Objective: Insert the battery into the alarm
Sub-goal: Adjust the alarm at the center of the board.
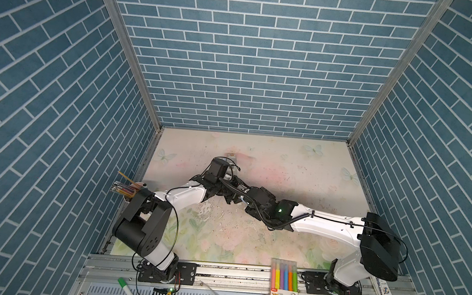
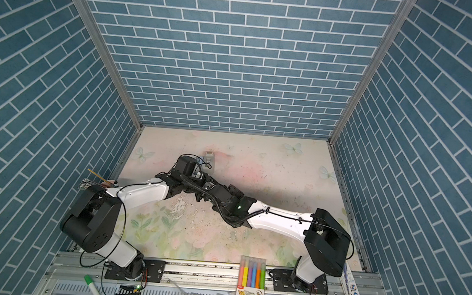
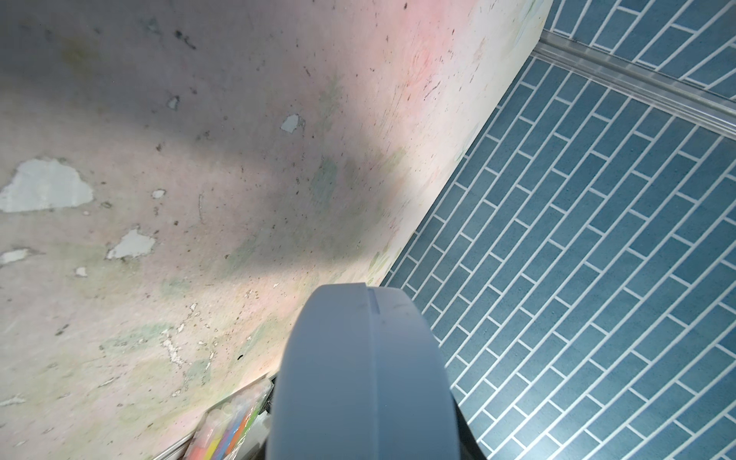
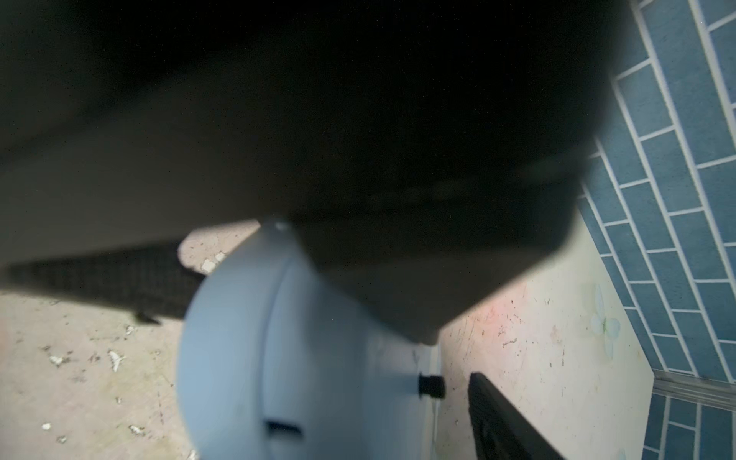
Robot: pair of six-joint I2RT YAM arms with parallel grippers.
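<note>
The alarm [image 3: 362, 378], a light-blue rounded clock, is seen edge-on in the left wrist view and fills the lower middle there. My left gripper [image 1: 229, 179] is shut on it above the table's middle; its fingers are hidden. In the right wrist view the alarm [image 4: 278, 358] shows its seam, a slot and a small black knob [image 4: 430, 385]. My right gripper [image 1: 234, 190] reaches in from the right and is open. Its one visible finger [image 4: 502, 418] stands apart from the knob. The battery is hidden. In both top views the arms cover nearly all of the alarm [image 2: 199, 175].
A grey boxy device [image 1: 231, 155] lies just behind the grippers. A pencil holder [image 1: 123, 189] stands at the left wall. A highlighter pack [image 1: 284, 281], a green-capped marker [image 1: 124, 285] and a white box [image 1: 384, 292] lie along the front rail. The left arm's dark bulk blocks most of the right wrist view.
</note>
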